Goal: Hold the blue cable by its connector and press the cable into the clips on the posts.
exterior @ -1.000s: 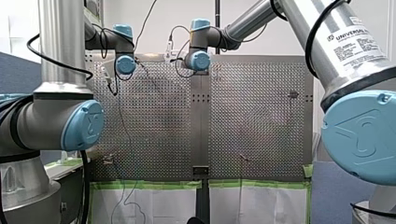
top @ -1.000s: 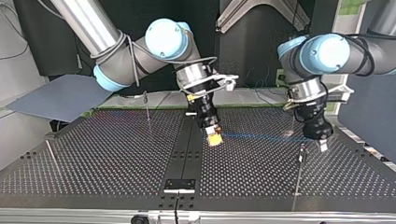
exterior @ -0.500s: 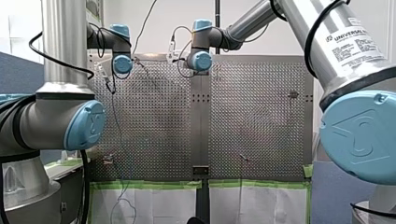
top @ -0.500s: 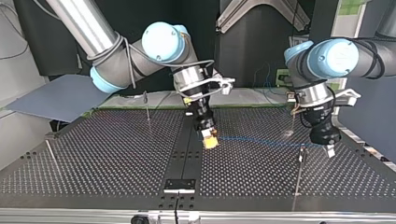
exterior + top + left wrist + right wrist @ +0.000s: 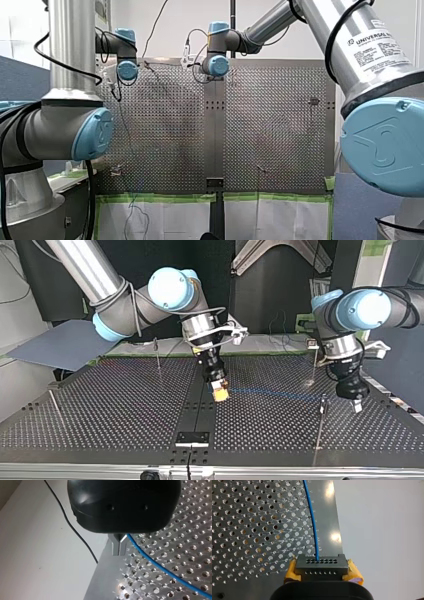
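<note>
My right gripper [image 5: 322, 573] clenches yellow pads [image 5: 354, 572] on the dark rectangular connector [image 5: 321, 566], well apart from the thin upright metal post [image 5: 320, 425]. My left gripper [image 5: 119, 546] pinches the thin blue cable [image 5: 275, 393] just beside that post, likely to stretch it for clipping.

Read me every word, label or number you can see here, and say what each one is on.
"UNIVERSAL", next word cut off: label on my right arm; smaller lines below are blurred.
"Z", "AA", "AB": engraved on the table's edge strip beside the blue cable.
Similar engraved letters in the left wrist view: too faint to read.
</note>
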`<action>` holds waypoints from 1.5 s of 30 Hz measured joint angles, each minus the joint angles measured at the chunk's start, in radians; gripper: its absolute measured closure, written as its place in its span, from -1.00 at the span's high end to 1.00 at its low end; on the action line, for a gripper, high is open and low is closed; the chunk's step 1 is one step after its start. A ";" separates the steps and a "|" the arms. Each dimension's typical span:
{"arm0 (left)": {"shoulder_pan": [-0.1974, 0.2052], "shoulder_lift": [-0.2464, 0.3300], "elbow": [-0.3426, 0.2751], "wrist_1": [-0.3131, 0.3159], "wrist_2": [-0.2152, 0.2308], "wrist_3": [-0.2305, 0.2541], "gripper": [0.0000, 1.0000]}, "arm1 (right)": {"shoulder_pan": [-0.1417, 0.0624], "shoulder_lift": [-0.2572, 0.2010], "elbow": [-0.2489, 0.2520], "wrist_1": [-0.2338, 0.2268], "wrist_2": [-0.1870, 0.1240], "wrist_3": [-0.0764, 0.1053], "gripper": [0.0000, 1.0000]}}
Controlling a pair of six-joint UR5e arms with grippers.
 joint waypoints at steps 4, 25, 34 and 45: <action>0.003 -0.027 0.008 -0.001 0.019 -0.007 -0.98 | -0.011 0.000 0.000 0.002 -0.001 0.000 -1.00; 0.035 -0.061 0.017 0.063 0.085 -0.069 -0.98 | -0.053 0.014 0.003 0.014 0.000 -0.006 -1.00; 0.055 -0.093 0.046 0.080 0.118 -0.114 -0.98 | -0.074 0.046 -0.002 0.008 -0.001 -0.006 -1.00; 0.081 -0.095 0.084 0.105 0.166 -0.210 -0.98 | -0.110 0.049 -0.039 0.009 -0.012 -0.001 -1.00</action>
